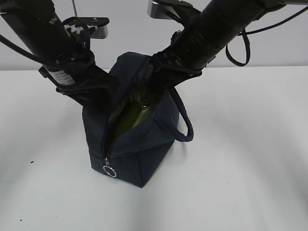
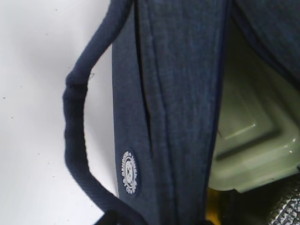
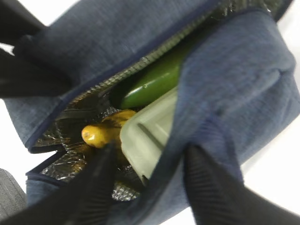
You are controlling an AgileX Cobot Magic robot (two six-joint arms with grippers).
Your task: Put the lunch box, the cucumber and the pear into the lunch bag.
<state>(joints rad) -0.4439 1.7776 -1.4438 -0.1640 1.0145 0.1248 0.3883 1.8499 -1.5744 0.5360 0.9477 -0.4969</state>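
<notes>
The navy lunch bag [image 1: 139, 154] stands on the white table with its top zipper open. In the right wrist view the lunch box [image 3: 147, 136], the dark green cucumber [image 3: 152, 84] and the yellow pear [image 3: 105, 131] all lie inside it on the silvery lining. My right gripper [image 3: 147, 159] is open and straddles the bag's rim, one finger inside and one outside. My left gripper [image 2: 157, 221] shows only its dark tips at the frame's bottom edge, half open at the bag's bunched side wall [image 2: 173, 117]. The lunch box lid [image 2: 253, 136] and a bit of pear [image 2: 213, 208] show there too.
The zipper's metal ring pull [image 1: 109, 171] hangs at the bag's near end. One loop handle [image 1: 185, 122] droops on the right side, the other [image 2: 75, 117] on the left. Both arms meet over the bag's far end. White table [image 1: 250, 159] lies all around.
</notes>
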